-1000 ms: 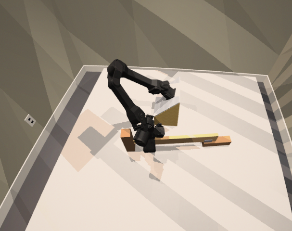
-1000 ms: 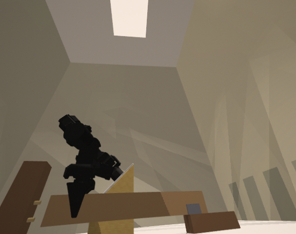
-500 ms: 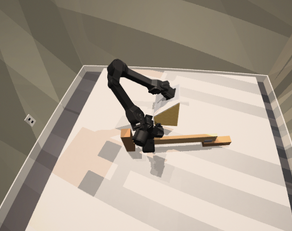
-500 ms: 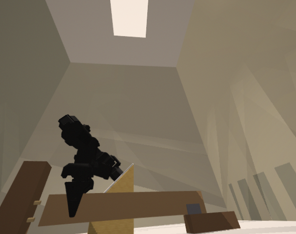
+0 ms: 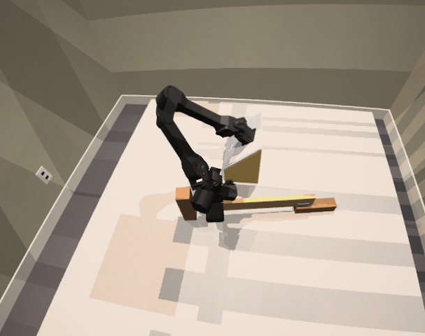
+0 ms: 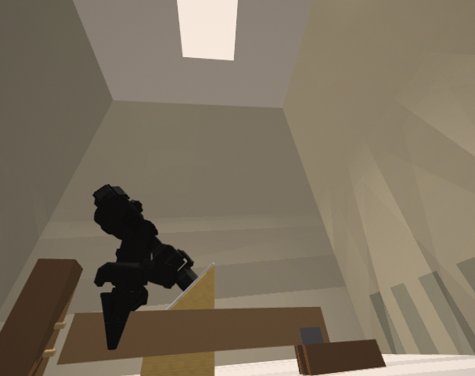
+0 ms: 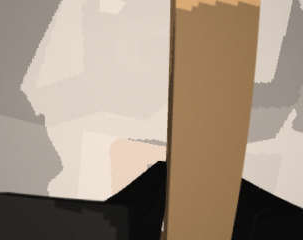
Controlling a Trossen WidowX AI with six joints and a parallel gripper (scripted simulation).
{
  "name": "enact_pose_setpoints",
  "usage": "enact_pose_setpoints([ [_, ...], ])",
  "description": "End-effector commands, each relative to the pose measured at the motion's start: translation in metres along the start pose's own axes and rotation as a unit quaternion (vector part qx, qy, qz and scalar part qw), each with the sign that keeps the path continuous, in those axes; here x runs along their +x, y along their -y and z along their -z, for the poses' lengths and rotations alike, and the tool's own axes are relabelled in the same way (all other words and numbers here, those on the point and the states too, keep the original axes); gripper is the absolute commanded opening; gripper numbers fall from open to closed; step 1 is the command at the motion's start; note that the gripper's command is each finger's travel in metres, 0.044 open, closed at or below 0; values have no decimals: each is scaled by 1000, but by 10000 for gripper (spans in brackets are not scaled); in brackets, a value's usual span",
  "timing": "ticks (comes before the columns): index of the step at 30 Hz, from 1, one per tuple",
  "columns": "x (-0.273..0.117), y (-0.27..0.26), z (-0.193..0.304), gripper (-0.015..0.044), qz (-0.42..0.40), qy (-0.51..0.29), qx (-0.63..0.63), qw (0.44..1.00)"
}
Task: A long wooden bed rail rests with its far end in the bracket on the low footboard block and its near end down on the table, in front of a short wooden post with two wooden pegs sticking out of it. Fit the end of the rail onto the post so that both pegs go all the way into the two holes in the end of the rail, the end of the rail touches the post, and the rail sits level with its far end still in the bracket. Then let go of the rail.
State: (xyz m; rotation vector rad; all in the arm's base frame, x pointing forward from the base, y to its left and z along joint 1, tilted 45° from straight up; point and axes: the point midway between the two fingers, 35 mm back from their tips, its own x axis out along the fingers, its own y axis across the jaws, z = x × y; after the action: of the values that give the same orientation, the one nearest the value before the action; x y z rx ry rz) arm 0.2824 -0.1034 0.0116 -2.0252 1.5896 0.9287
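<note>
The long wooden rail (image 5: 270, 204) (image 6: 229, 327) (image 7: 211, 125) is off the table at its near end and looks close to level. My gripper (image 5: 215, 213) (image 6: 113, 331) (image 7: 185, 170) is shut on it near that end, one finger on each side. The upright post (image 5: 186, 208) (image 6: 30, 307) stands just left of the rail. Its upper peg (image 6: 59, 325) and lower peg (image 6: 49, 352) point at the rail's end, with a small gap before it. The rail's far end is at the grey bracket (image 5: 302, 204) (image 6: 311, 335) on the footboard block (image 5: 323, 204) (image 6: 342, 358). The holes are hidden.
A yellow-brown slanted panel (image 5: 243, 168) (image 6: 196, 291) with a pale edge stands behind the rail, close to the arm. The arm's wrist is right beside the top of the post in the top view. Striped shadows cross the table (image 5: 314, 264).
</note>
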Motion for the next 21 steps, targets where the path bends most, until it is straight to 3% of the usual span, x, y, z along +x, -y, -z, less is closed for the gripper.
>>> enact_pose_setpoints([
  [1,-1,2,3,0,3,-1,0,1000],
  [21,-1,2,10,0,3,-2,0,1000],
])
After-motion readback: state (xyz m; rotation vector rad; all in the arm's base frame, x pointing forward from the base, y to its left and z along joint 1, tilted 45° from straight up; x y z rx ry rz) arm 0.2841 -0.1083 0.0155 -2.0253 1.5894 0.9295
